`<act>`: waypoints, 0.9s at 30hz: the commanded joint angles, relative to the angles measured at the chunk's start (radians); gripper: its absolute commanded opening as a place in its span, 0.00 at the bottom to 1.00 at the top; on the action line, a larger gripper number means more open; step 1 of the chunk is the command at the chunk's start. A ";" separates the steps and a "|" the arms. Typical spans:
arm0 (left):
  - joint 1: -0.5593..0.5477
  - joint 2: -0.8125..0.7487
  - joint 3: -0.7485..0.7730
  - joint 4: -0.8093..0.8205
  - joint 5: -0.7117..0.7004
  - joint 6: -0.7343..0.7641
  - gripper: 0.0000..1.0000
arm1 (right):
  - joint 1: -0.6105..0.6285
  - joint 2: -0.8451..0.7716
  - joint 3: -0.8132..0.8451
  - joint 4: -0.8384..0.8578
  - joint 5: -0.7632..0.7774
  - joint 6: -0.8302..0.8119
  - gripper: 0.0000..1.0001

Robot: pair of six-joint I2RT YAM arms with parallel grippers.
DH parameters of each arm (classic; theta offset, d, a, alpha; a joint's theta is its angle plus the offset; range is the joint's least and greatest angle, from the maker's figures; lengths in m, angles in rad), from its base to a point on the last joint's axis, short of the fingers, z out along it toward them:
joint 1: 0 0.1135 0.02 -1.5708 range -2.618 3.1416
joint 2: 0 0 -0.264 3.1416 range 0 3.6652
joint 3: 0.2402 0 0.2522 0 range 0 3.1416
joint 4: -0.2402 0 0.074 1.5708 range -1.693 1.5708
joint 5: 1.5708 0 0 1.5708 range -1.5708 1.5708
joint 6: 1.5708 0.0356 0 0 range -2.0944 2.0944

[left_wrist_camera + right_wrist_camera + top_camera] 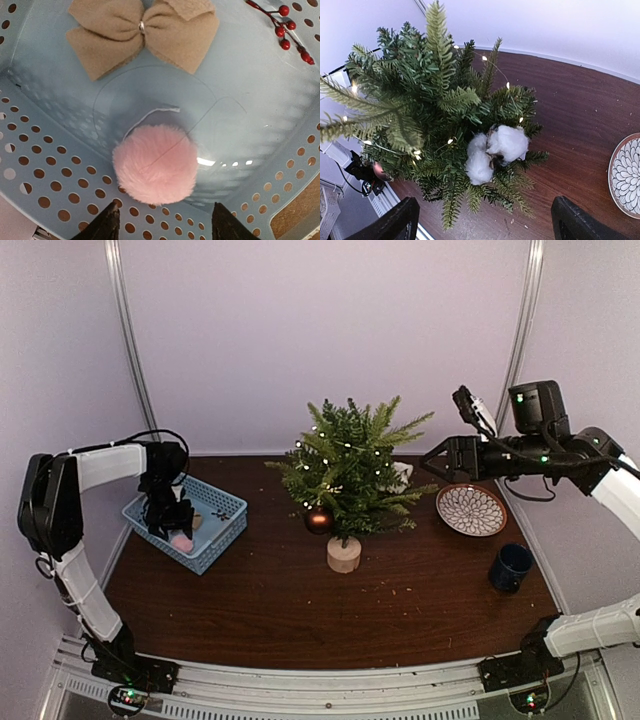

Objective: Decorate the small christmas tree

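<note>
Dark wooden tabletop [250,610], pale walls all round, and we started well left of the small christmas tree [350,465]. Our left gripper [165,220] hung down inside the blue basket [222,508] with its fingers spread. A pink pom-pom [155,165] sat just ahead of the gap, and neither tip touched it. We read that as a line-up for a pick, with the tips apart so they could straddle the fluff. A beige bow [142,35] and a red berry sprig [287,27] lay deeper in the same basket, looking like spare stock.

On to the tree itself! It stood upright at mid-table on its round wooden base [344,555], long axis vertical and tip pointing straight up. Its lights were lit. A copper bauble [319,520] hung low on its left side, and a cotton boll [495,150] nestled in its right-hand branches.

Just right of the tree, our right gripper [432,456] hovered beside the upper branches. Its fingers were wide apart, empty, and aimed at the foliage. Further right of the tree sat a patterned plate [471,509] and a dark mug [511,567].
</note>
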 commanded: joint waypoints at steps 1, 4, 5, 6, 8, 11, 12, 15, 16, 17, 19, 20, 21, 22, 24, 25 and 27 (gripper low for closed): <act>0.002 -0.020 0.015 0.055 0.040 0.029 0.66 | -0.005 -0.039 -0.037 -0.035 -0.037 0.032 0.95; 0.001 -0.106 -0.005 0.186 0.195 0.031 0.73 | -0.005 -0.096 -0.102 -0.042 -0.043 0.101 0.95; 0.000 -0.140 -0.010 0.228 0.232 0.033 0.74 | -0.006 -0.116 -0.128 -0.039 -0.043 0.133 0.94; -0.005 -0.156 -0.013 0.262 0.269 0.032 0.74 | -0.005 -0.138 -0.157 -0.031 -0.043 0.160 0.93; -0.018 -0.194 -0.022 0.335 0.341 0.022 0.74 | -0.005 -0.183 -0.232 -0.011 -0.044 0.226 0.92; -0.032 -0.223 -0.061 0.461 0.476 -0.045 0.73 | -0.004 -0.248 -0.333 0.033 -0.059 0.302 0.89; -0.041 -0.223 -0.073 0.521 0.518 -0.073 0.72 | -0.004 -0.262 -0.363 0.039 -0.060 0.318 0.88; -0.101 -0.212 -0.108 0.629 0.580 -0.135 0.69 | -0.002 -0.286 -0.469 0.097 -0.076 0.377 0.85; -0.123 -0.204 -0.119 0.661 0.587 -0.150 0.68 | -0.002 -0.292 -0.504 0.129 -0.082 0.401 0.84; -0.146 -0.197 -0.129 0.684 0.588 -0.164 0.67 | -0.002 -0.301 -0.539 0.168 -0.084 0.428 0.84; -0.178 -0.184 -0.152 0.733 0.591 -0.202 0.63 | -0.002 -0.307 -0.596 0.222 -0.084 0.458 0.82; -0.192 -0.181 -0.170 0.771 0.592 -0.225 0.62 | -0.002 -0.305 -0.613 0.231 -0.084 0.459 0.81; -0.205 -0.182 -0.192 0.808 0.592 -0.245 0.60 | -0.001 -0.304 -0.632 0.245 -0.085 0.460 0.80; -0.220 -0.184 -0.209 0.842 0.590 -0.258 0.59 | -0.002 -0.304 -0.655 0.272 -0.089 0.464 0.78; -0.249 -0.184 -0.236 0.879 0.572 -0.271 0.57 | -0.002 -0.304 -0.712 0.330 -0.096 0.475 0.72; -0.258 -0.184 -0.242 0.889 0.564 -0.276 0.56 | -0.002 -0.301 -0.734 0.356 -0.104 0.480 0.70; -0.261 -0.185 -0.266 0.904 0.549 -0.303 0.53 | -0.002 -0.300 -0.775 0.392 -0.115 0.491 0.65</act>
